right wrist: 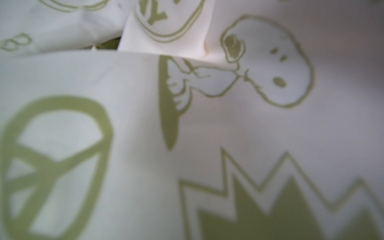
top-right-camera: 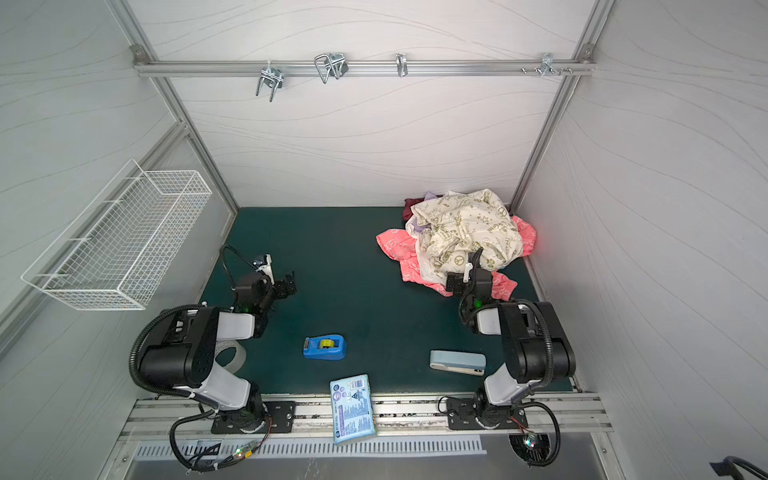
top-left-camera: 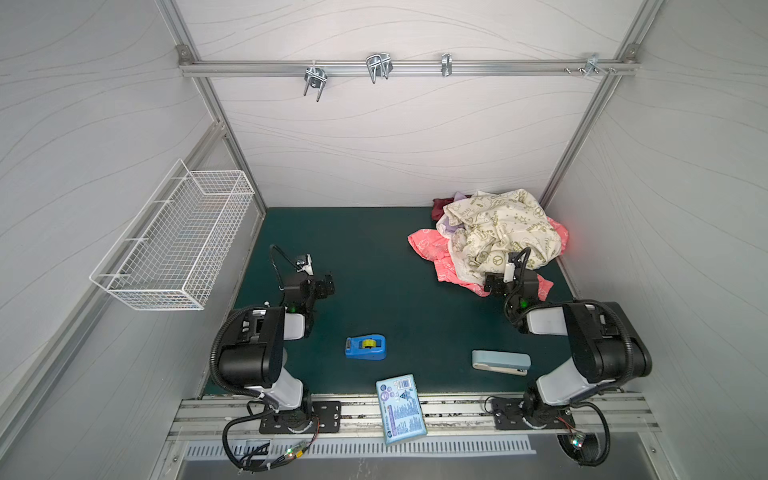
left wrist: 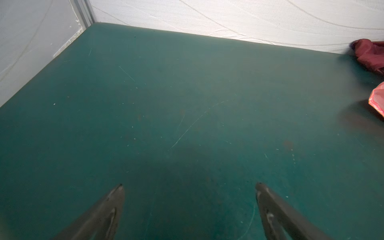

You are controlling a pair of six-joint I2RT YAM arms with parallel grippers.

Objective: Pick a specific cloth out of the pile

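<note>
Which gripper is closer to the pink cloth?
Right. The right gripper hovers over the near edge of the pink cloth, against the pile; the left gripper is far away across the green mat.

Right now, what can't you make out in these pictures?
- Right gripper: fingertips hidden in both top views by its own wrist; the right wrist view shows only cream olive-printed cloth.
- Coral-pink printed cloth: mostly buried under that cream cloth.
- Plain maroon cloth: only a corner shows behind the cream cloth.
</note>
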